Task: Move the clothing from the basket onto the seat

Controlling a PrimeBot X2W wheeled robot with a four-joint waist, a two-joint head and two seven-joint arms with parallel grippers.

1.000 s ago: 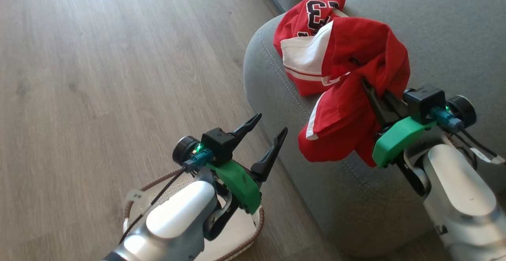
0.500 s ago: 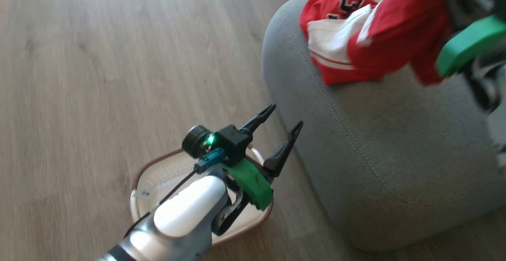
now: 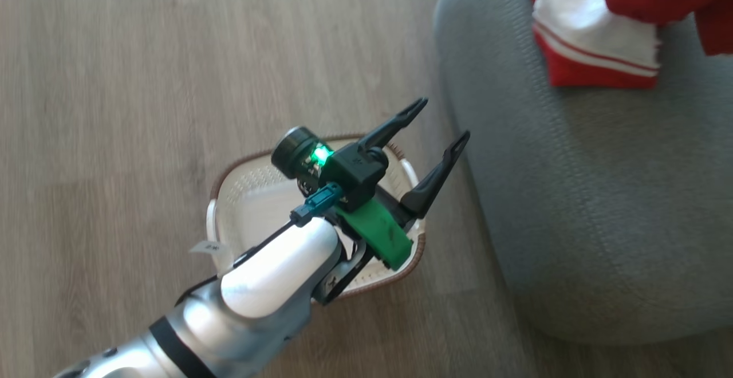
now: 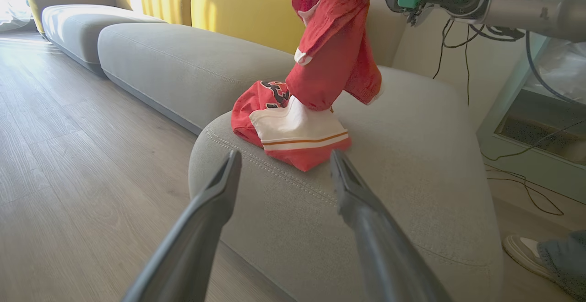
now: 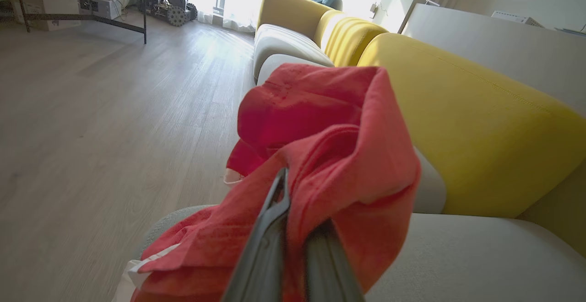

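Clothing [image 4: 336, 59]: one piece clamped in right jaws, fully closed on it, dangling beneath them over seat [image 4: 412, 164]; 2nd piece lying on seat just ahead of left jaws, spread wide, empty, above basket [image 3: 252, 200]. Could snag at release, fabric bunched round right jaws, or slide off rounded edge. Left wrist view: dangle + landed piece; head view: basket, apparently emptied.

The clothing [image 3: 595, 28], at one o'clock in the head view, is soft matt red-and-white cloth. The seat [image 3: 572, 195] is grey woven fabric, slightly rough, with stitched seams. The basket [image 3: 246, 206] is white perforated plastic with a brown woven-look rim. The floor [image 3: 114, 80] looks like dull-sheened wood planks. The left pincer [image 3: 445, 118] has matt dark fingers [image 3: 438, 172].
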